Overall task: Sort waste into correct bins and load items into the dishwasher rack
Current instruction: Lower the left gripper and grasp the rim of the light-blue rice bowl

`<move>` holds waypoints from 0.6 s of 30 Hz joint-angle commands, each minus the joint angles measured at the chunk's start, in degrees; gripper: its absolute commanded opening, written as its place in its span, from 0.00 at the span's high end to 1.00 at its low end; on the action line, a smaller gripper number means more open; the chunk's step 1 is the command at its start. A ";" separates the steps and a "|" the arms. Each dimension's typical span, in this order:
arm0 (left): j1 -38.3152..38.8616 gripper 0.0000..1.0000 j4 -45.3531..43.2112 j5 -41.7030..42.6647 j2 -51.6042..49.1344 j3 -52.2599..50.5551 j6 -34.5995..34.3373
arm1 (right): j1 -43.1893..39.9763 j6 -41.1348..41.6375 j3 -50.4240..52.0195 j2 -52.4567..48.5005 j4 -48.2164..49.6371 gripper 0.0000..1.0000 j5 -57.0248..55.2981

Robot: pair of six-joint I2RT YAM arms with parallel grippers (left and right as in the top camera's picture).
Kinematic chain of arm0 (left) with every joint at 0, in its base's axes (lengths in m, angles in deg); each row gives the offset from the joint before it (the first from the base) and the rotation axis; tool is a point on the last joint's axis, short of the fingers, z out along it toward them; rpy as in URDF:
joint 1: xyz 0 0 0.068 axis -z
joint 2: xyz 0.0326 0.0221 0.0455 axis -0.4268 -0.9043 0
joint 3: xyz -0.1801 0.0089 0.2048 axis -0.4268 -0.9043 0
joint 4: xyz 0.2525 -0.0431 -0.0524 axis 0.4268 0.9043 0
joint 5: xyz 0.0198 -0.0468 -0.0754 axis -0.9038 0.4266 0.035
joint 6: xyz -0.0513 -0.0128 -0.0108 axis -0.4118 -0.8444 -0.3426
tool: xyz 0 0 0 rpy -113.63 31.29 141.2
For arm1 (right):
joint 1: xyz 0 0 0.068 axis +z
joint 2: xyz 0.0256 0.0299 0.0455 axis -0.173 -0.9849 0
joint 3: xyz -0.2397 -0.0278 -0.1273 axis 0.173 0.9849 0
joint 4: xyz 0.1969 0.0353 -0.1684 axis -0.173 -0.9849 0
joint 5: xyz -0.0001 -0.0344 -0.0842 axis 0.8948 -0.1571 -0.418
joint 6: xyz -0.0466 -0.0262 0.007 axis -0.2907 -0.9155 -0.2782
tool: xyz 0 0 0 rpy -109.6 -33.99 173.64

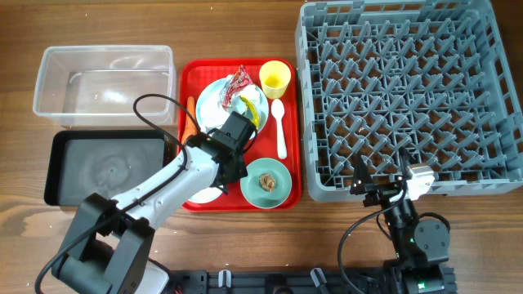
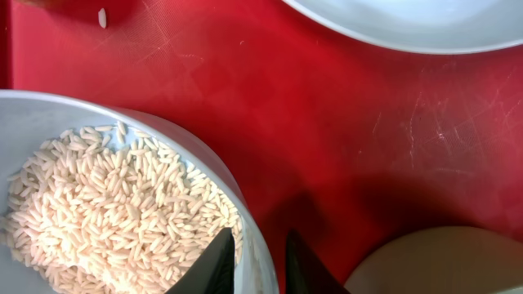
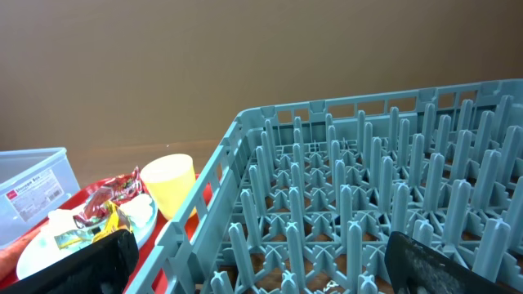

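**Left arm at the rim of the rice bowl**

I have the left gripper down on the flat red plastic serving tray, at its near-left corner. It sits astride the rim of the light blue bowl that holds the white rice grains. One finger stands inside the wall and one outside, with the jaws narrow. I cannot tell whether they bite the rim yet. The right gripper hangs spread wide and empty beside the large grey pegged dishwasher rack.

I read this as the step of taking up the bowl to empty it. Next I need a firm pinch and a level lift. Then comes a carry left to the clear plastic tub or the shallow black tray, and a tip over its edge. A hold on so thin a rim may let the bowl swing and spill.

Everything sits on a wood-grain table. Behind the rack there is only a plain brown backdrop.
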 commanded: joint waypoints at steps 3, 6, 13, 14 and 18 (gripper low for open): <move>0.22 0.82 -0.15 0.24 -0.59 -0.46 0.04 | 0.04 -0.09 0.04 0.11 0.17 0.00 -0.33; 0.22 0.83 -0.15 0.26 -0.59 -0.46 0.04 | 0.04 -0.09 0.04 0.11 0.17 0.00 -0.33; 0.22 0.82 -0.15 0.26 -0.59 -0.46 0.04 | 0.04 -0.09 0.04 0.11 0.17 0.00 -0.33; 0.22 0.83 -0.15 0.26 -0.59 -0.46 0.04 | 0.04 -0.09 0.04 0.11 0.17 0.00 -0.33; 0.22 0.83 -0.15 0.26 -0.59 -0.48 0.04 | 0.04 -0.09 0.04 0.11 0.17 0.00 -0.33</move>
